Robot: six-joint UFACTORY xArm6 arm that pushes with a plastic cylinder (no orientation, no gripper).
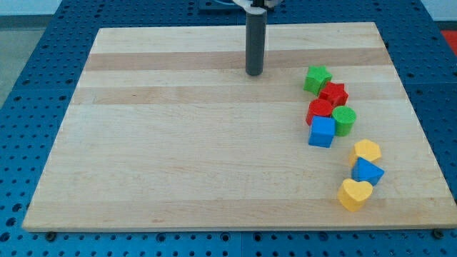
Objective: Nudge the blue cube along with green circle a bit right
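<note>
The blue cube [321, 132] lies right of the board's middle, with the green circle [344, 121] touching its upper right side. My tip [254, 73] stands near the view's top centre, well up and to the left of both blocks, touching nothing. A red block [319, 109] sits right above the blue cube.
A red star [333, 93] and a green star [317, 78] stand above the red block. Below the cube's right lie a yellow hexagon [365, 151], a blue block [367, 172] and a yellow heart [354, 194]. The wooden board [178, 143] ends close to the right of them.
</note>
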